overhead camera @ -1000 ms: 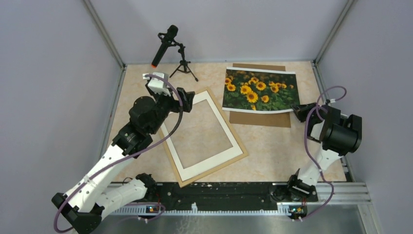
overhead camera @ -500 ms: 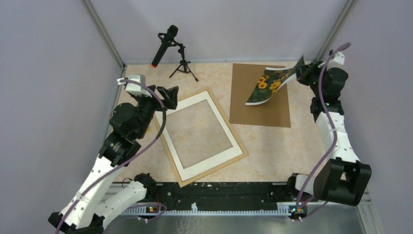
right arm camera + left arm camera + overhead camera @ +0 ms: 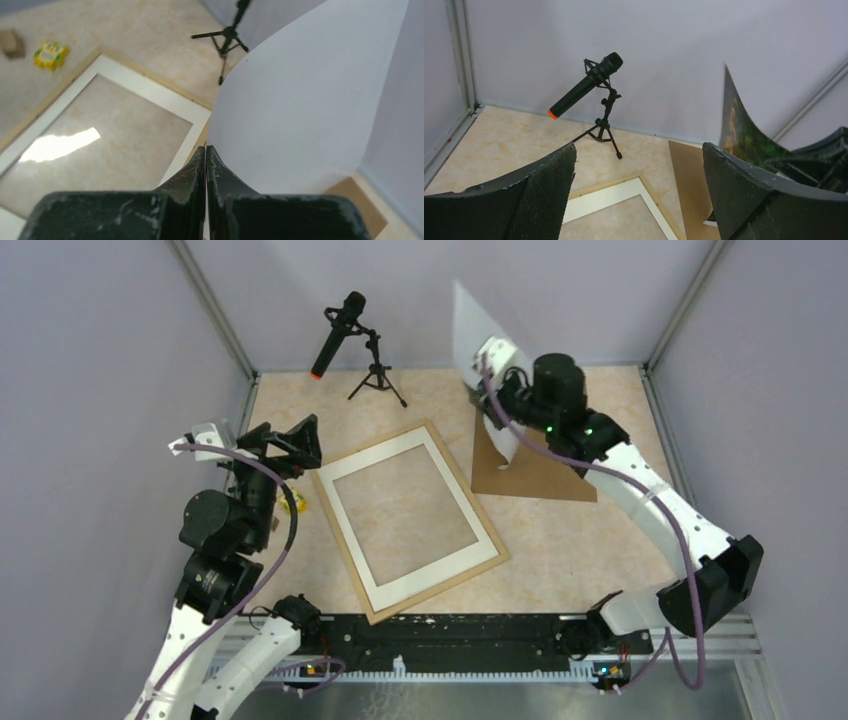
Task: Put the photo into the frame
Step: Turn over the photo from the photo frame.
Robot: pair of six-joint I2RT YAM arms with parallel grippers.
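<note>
The table (image 3: 560,540) carries the frame (image 3: 440,590), which lies flat and skewed in front of the left arm, a white mat (image 3: 375,457) sitting inside its thin pale wood rails, so the opening faces up, ready to take a print. Behind it, towards the right arm's side, a brown backing board (image 3: 545,475) lies flat. Above that board the photo (image 3: 468,330) stands almost upright, apart from the frame and bowed because it is a limp sheet held by one edge. From overhead only its plain white back shows, while the left wrist view catches the printed side, dark green leaves with orange-yellow blooms. The right gripper (image 3: 206,150) is pinched tight on the photo's edge, probably so the sheet can be carried across and laid down. The left gripper (image 3: 639,150) hangs with jaws spread wide and nothing between them, high above the table to the left of the frame, likely waiting to steady it
</note>
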